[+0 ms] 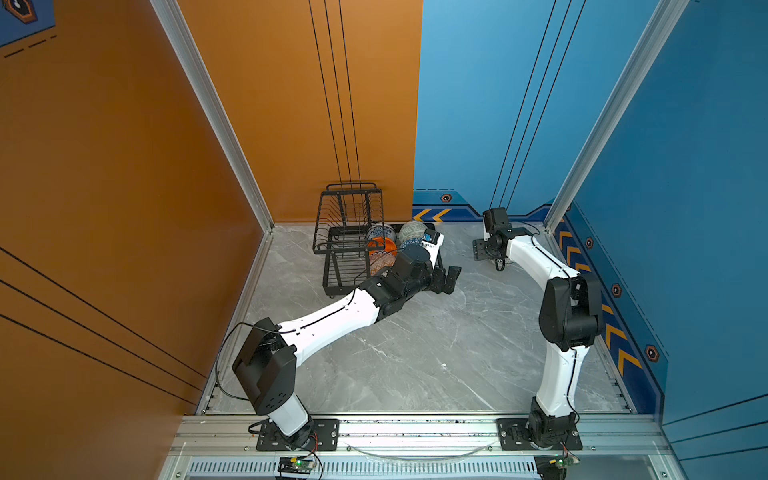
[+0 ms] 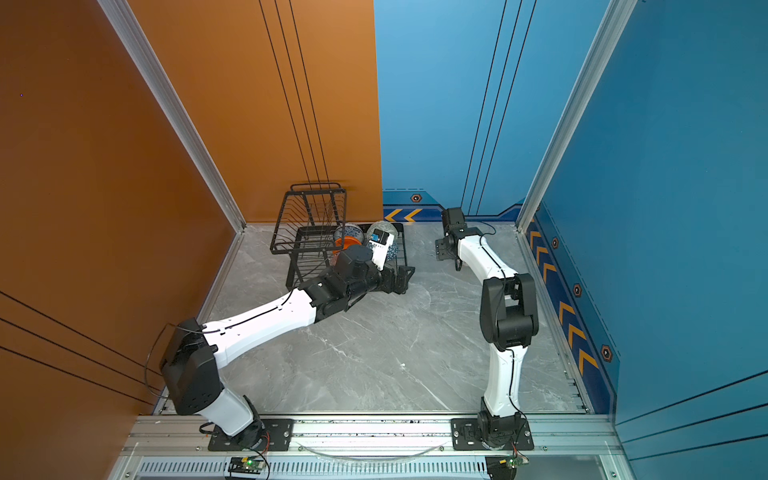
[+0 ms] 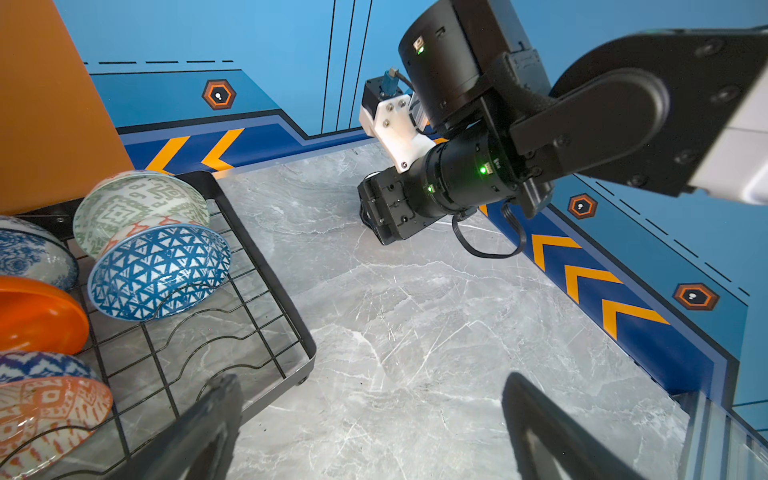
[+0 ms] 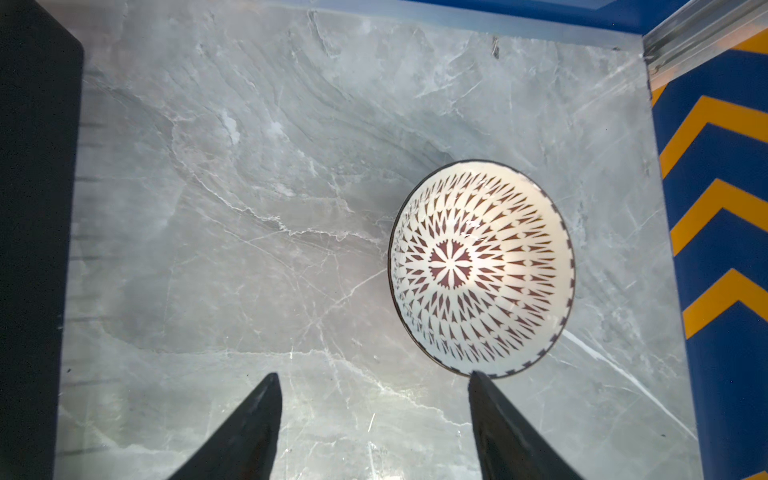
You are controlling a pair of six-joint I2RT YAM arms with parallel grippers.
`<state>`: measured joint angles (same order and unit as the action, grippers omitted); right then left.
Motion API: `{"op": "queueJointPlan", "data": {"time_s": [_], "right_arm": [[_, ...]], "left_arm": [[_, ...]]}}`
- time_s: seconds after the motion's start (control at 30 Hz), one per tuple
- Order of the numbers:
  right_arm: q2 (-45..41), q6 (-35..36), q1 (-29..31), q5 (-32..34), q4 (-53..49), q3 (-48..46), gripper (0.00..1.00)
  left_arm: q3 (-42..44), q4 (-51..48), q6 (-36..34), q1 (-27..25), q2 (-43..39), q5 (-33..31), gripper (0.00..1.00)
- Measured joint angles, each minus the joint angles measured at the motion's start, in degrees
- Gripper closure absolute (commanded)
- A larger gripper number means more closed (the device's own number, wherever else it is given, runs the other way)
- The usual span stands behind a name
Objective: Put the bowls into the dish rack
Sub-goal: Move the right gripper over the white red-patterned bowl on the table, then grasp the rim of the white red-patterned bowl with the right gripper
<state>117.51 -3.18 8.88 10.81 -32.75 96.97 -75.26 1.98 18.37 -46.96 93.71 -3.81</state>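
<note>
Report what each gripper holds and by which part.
Nothing is held. Left gripper is open and empty; right gripper is open too, the white lattice bowl outside its jaws.

Both top views look steeply down from six o'clock. Our close left wrist camera shares their dish rack [image 3: 287, 316].

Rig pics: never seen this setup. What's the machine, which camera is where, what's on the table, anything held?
Two robot arms share a marble table; each ends in a pincer. Both top views look down on the whole scene; each wrist view rides an arm, looking along its pincer. The black wire dish rack stands at the back, five bowls in its lower tray. A sixth, the white patterned bowl, sits upright on the table by the right gripper. The left gripper hangs beside the rack. Both grippers are open; nothing is held.
</note>
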Motion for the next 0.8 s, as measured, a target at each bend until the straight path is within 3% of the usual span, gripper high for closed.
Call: {"op": "queueJointPlan", "data": {"time_s": [0.23, 0.7, 0.8], "right_arm": [[5.09, 0.44, -1.75, -0.02, -0.33, 1.95, 0.43], [9.77, 0.94, -2.91, -0.46, -0.94, 7.72, 0.72], [10.45, 0.85, -2.91, -0.46, -0.98, 8.22, 0.75]], "left_arm": [[-1.31, 0.04, 0.02, 0.57, 1.92, 0.44, 0.02], [-2.38, 0.04, 0.02, 0.7, 3.39, 0.9, 0.02], [-2.38, 0.0, 0.02, 0.83, 3.43, 0.92, 0.02]]}}
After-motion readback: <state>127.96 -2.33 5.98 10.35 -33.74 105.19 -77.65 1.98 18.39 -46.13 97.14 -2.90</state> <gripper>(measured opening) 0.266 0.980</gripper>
